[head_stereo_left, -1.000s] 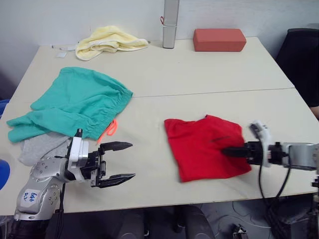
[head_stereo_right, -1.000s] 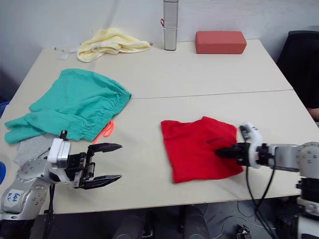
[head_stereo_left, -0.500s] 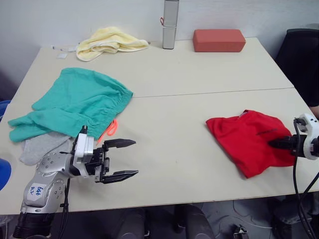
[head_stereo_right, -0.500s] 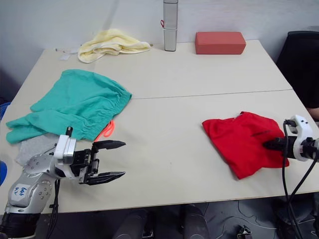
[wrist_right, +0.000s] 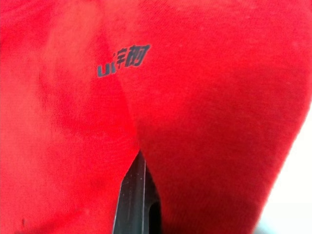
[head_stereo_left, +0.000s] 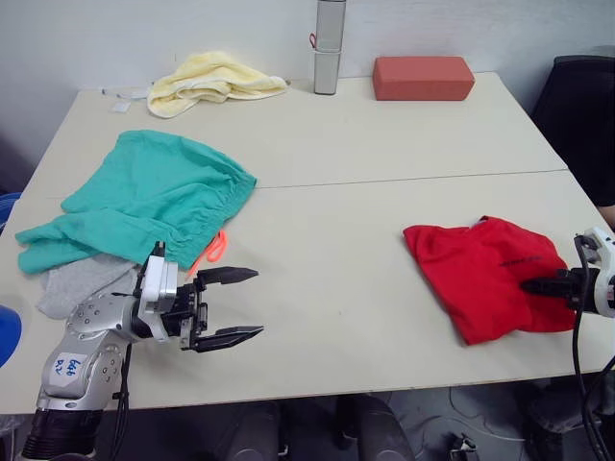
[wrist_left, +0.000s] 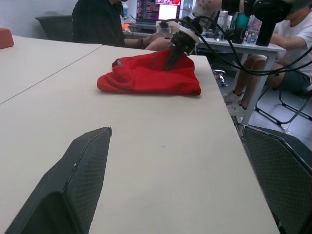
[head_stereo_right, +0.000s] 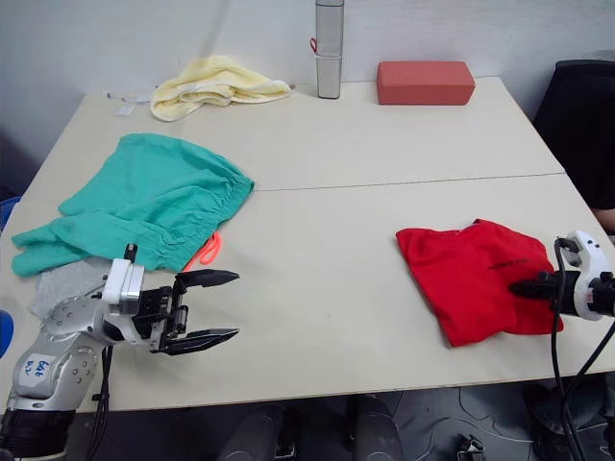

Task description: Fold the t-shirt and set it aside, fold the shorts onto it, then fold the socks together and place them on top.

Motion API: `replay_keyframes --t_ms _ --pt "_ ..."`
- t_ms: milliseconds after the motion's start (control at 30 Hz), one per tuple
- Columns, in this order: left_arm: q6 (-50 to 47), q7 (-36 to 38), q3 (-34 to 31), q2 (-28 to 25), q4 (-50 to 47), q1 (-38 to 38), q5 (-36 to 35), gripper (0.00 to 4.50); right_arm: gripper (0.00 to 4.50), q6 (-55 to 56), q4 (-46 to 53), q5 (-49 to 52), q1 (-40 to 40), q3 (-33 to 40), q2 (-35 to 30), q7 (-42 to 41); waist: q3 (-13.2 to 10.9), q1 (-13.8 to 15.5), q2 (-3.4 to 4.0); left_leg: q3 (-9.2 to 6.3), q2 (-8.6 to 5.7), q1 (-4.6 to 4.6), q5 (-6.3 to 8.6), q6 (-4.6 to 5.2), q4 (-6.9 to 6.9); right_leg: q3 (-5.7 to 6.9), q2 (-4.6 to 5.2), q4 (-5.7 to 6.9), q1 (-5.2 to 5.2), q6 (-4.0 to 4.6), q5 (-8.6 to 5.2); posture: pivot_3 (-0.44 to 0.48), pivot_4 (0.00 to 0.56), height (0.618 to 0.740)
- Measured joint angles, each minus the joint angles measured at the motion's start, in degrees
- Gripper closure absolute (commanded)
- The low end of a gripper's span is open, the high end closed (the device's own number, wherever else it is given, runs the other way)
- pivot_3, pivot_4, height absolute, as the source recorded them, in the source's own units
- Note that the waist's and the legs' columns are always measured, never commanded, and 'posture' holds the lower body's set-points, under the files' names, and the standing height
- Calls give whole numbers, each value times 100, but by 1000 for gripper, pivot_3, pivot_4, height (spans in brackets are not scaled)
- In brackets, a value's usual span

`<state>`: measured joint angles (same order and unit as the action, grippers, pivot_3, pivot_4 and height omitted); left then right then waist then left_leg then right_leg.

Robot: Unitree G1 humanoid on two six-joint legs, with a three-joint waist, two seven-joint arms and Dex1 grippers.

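Observation:
The folded red t-shirt (head_stereo_left: 480,274) lies near the table's right front edge, its dark chest mark (wrist_right: 123,59) facing up. My right gripper (head_stereo_right: 524,286) is shut on its right side, with red cloth wrapped around the dark fingers (wrist_right: 136,195). The teal shorts (head_stereo_left: 144,197) with an orange drawstring (head_stereo_left: 211,250) are spread at the left. The grey socks (head_stereo_left: 77,283) peek out from under their front edge. My left gripper (head_stereo_left: 256,303) hovers open and empty above the table front, just right of the socks. The left wrist view looks across to the t-shirt (wrist_left: 146,73).
A pale yellow towel (head_stereo_left: 211,77), a grey upright cylinder (head_stereo_left: 329,43) and a brick-red block (head_stereo_left: 423,77) stand along the back edge. A seam (head_stereo_left: 404,178) runs across the tabletop. People sit at a desk (wrist_left: 234,41) beyond the table's right side.
My right gripper dragged the t-shirt from the table's middle front to the right edge, most of it in the first half second. The left gripper stayed open and barely moved.

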<state>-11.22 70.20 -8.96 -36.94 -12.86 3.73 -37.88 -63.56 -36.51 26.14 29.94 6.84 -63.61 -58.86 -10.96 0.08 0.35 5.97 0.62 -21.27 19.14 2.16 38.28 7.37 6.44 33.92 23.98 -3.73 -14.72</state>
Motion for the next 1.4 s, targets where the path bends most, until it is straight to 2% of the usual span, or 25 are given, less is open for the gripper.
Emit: replay_keyframes --t_ms 133,167,233,500,600,667,767,867,967,1067,1200,1267,1400 --pt "1 19 1 0 6 17 0 0 4480 117 -61 -31 -26 184 33 286 0 6 0 1 -2 1 1 1 5 -1 4 0 -4 -1 1 0 150 740" --pt "1 45 1 0 11 17 0 0 3952 87 -95 -31 -28 233 32 306 0 11 0 0 -2 1 0 1 5 -1 4 0 -4 -1 1 0 150 740" --pt "1 64 2 0 28 25 0 0 3555 132 -94 -32 -41 296 32 361 0 9 0 0 -2 2 0 1 5 -1 4 0 -4 0 1 0 150 740" --pt "0 155 12 -6 32 50 9 0 860 173 -34 -162 -462 363 -476 286 -1 101 8 2 -3 0 0 3 4 0 4 0 -2 0 1 0 150 740" --pt "0 204 12 -22 34 7 11 0 860 791 -183 -391 -836 478 -907 189 2 127 33 6 -4 -3 0 3 2 0 3 -1 2 0 1 0 150 740" --pt "1 222 7 -24 34 -20 13 0 860 1604 -255 -556 -1057 670 -1086 92 2 117 36 11 -3 1 0 1 2 -3 -2 3 2 0 1 0 150 740" --pt "3 220 -1 -23 34 -25 13 0 860 3160 -284 -572 -1144 1285 -1016 -47 1 47 34 30 -1 16 -3 -1 1 -21 -11 12 0 -1 2 0 150 740" --pt "3 175 -5 -21 33 -64 11 0 860 3736 171 -267 -1142 1854 -597 -202 0 -26 29 30 8 21 -6 -8 0 -26 -19 16 -3 2 4 0 150 740" --pt "2 151 -20 -22 18 -130 7 0 860 4016 939 -31 -1460 2051 -16 -314 1 -13 29 24 11 19 -7 -12 -4 -23 -21 15 -1 2 4 0 150 740" --pt "-9 42 -75 -21 2 -231 6 0 860 4326 1643 43 -1886 1977 732 -377 1 20 29 22 9 13 -8 -11 -1 -20 -19 15 0 2 4 0 150 740" --pt "-99 -228 -298 -23 -291 -458 -41 0 860 4826 2126 44 -2061 1802 1522 -291 0 49 30 26 4 16 -7 -5 4 -30 -14 15 -1 -3 8 0 150 740" --pt "-202 -411 -498 -37 -468 -605 -97 0 860 4979 2742 220 -2203 1677 1925 -349 1 48 30 23 7 20 -7 -8 -1 -30 -14 18 -1 -1 7 0 150 740" --pt "-252 -877 -1261 -67 -526 -1238 -123 0 42 5197 4088 476 -2816 1121 2249 -793 1 17 30 19 12 23 -4 -14 -13 -29 -17 18 3 9 1 0 150 740"
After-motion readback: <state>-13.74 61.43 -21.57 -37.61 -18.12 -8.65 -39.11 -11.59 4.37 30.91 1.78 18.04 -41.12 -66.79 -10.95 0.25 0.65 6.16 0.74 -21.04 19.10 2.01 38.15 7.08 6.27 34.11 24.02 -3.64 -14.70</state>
